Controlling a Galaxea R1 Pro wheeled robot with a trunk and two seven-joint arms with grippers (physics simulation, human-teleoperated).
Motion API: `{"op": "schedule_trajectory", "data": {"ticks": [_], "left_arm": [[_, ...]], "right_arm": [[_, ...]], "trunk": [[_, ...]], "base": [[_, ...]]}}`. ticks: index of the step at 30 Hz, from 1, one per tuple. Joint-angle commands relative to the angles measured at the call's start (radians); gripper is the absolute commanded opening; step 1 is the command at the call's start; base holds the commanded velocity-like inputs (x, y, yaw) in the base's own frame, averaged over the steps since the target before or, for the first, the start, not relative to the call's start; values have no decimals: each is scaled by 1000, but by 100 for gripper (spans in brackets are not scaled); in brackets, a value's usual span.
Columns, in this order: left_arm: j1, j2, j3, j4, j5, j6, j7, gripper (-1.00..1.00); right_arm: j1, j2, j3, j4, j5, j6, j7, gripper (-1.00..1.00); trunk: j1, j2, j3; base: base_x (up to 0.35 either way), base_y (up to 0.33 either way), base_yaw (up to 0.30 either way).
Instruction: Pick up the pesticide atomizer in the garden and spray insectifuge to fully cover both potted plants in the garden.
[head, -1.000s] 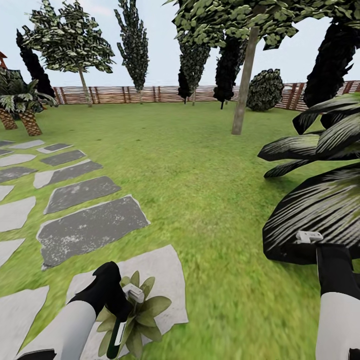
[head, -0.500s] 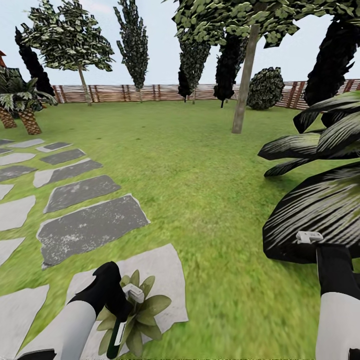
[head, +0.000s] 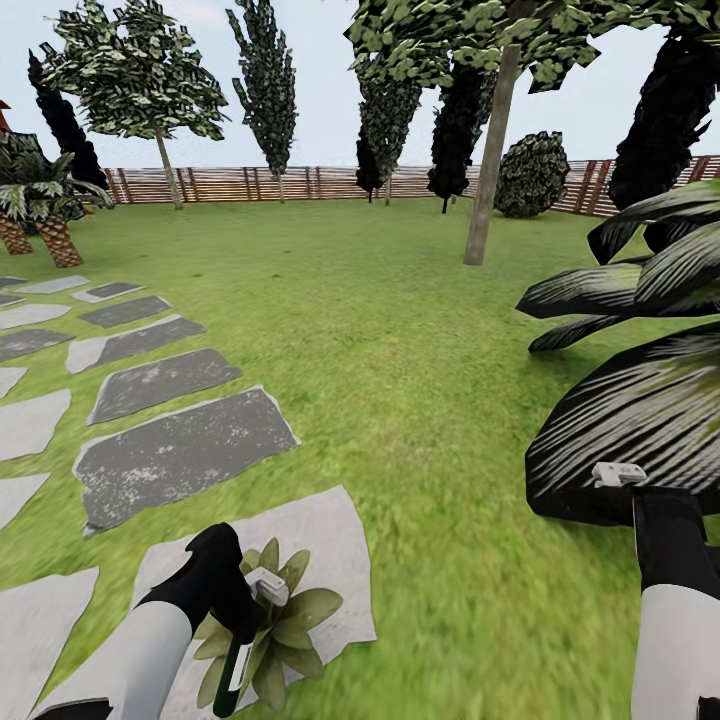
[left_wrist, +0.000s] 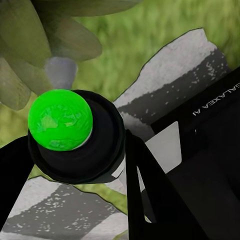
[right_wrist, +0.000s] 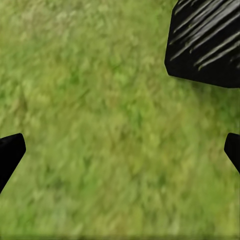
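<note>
Fingers (left_wrist: 145, 200) of the left gripper (left_wrist: 75, 165) are closed round the pesticide atomizer (left_wrist: 75, 135) — a black-bodied sprayer with a bright green round cap and a pale grey nozzle — and the wrist view shows its neck seated between the two black blades. The nozzle points at the pale-speckled green leaves of the low rosette plant (head: 285, 625), which lies directly beneath it on a light grey paving slab (head: 330, 545) at the lawn's edge.

Fingers of the right gripper (right_wrist: 120, 147) stand wide apart with nothing between them, hanging over bare green grass (right_wrist: 100, 125) beside a dark white-streaked palm frond (right_wrist: 205, 45).

Step in hand, by judgement: spraying the first of the two potted plants. No mist can be made out, so coverage cannot be confirmed. The next move calls for keeping the nozzle low and sweeping it across the whole rosette, then finding the second plant.

Arm pose: the left forearm, white with a black wrist, reaches forward and down over the rosette; the right arm is held forward, idle, close against the palm.

Further out — darker grey slabs (head: 180, 455), open lawn, a slim tree trunk (head: 490, 160), then the brown slatted fence (head: 250, 185).
</note>
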Motion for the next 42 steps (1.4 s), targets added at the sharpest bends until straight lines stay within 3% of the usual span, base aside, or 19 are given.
{"op": "schedule_trajectory", "data": {"ticks": [1, 4, 12, 17, 33, 42], "left_arm": [[-1, -2, 8, -1, -10, 6, -9, -100], [-1, -2, 7, -1, -10, 6, -9, -100], [-1, -2, 7, -1, -10, 6, -9, -100], [-1, -2, 8, 0, -10, 6, -9, -100], [-1, -3, 4, 3, -9, 5, -9, -100], [-1, -49, 0, -4, -8, 3, -11, -100]], "right_arm": [[-1, 0, -2, -1, 10, 1, 10, 100], [-1, 0, -2, -1, 10, 1, 10, 100], [-1, 0, -2, -1, 10, 1, 10, 100], [-1, 0, -2, -1, 10, 1, 10, 100], [-1, 0, -2, 0, 10, 1, 10, 100], [-1, 0, -2, 0, 10, 1, 10, 100]], "trunk": [[4, -7, -4], [15, -28, -14], [15, -28, -14], [34, -63, -29], [34, -63, -29], [34, -63, -29]], "base": [[0, 0, 0], [0, 0, 0], [0, 0, 0], [0, 0, 0], [0, 0, 0], [0, 0, 0]]}}
